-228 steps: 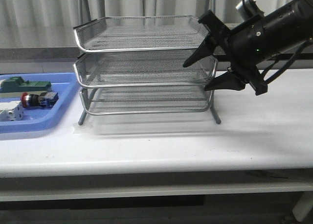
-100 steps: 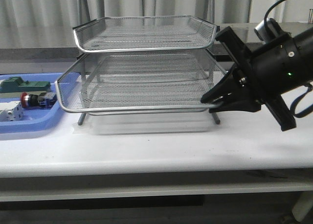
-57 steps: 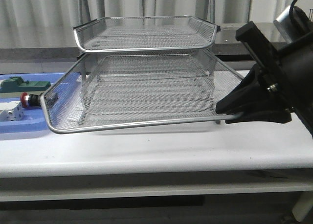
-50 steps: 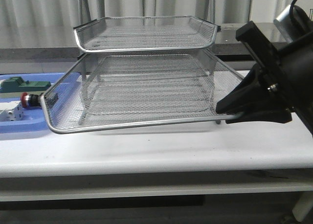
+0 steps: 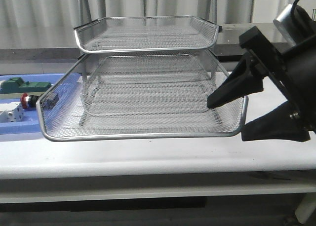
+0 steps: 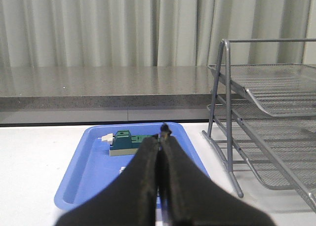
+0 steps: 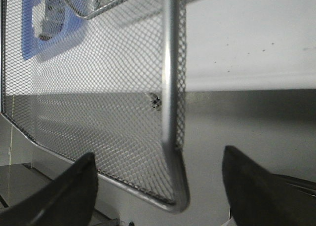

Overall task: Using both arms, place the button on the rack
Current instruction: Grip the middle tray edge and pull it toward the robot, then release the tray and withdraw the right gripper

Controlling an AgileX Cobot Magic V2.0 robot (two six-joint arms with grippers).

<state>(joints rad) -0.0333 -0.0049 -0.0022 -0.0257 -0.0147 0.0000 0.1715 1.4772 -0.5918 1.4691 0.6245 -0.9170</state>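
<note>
One tray drawn out, button not yet picked.
Right gripper (image 5: 244, 110) gapes beside the rack (image 5: 143, 95)'s middle tray; left gripper (image 6: 160, 152) is pressed closed, empty. Left of the rack, the button (image 5: 29, 100) awaits grasping.

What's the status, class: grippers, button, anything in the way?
Right gripper open at pulled-out middle tray. Left gripper shut, empty. Button in blue tray. Nothing blocking.

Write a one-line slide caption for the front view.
Right claw open around the corner of the silver wire-mesh rack's pulled-out middle tray; red-headed button waits in blue plastic tray.
</note>
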